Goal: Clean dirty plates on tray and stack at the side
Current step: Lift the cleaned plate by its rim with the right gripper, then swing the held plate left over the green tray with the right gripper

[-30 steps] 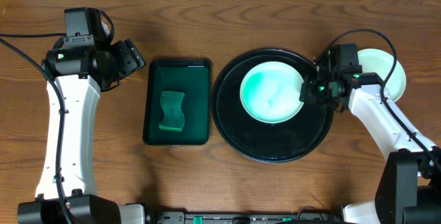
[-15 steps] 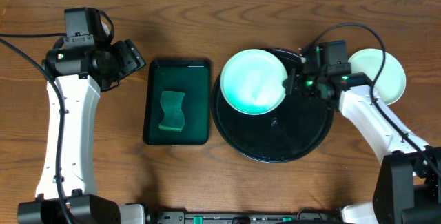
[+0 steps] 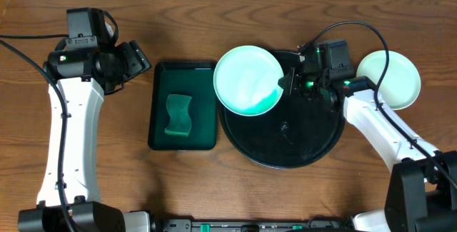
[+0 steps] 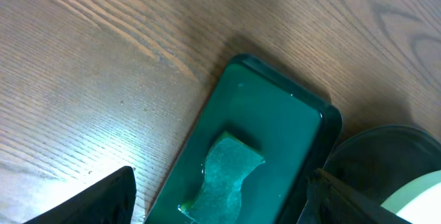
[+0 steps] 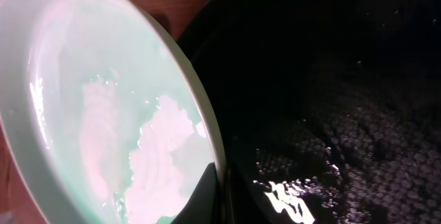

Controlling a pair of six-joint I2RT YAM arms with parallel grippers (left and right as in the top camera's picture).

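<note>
Overhead: right gripper (image 3: 283, 84), clamped on the plate (image 3: 246, 80), has hauled it over the left rim of the tray (image 3: 300, 146), probably for wiping; left gripper (image 3: 136, 57) sits jaws apart.

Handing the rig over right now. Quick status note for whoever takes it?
Left gripper: open, empty, above the table left of the green tray where the sponge lies.
Right gripper: shut on the rim of a plate, lifted over the black tray's upper-left edge.
Black tray otherwise bare. Side plate sits right of it; single or stack, cannot tell.
Left: probably wipe the held plate, then stack it.
</note>
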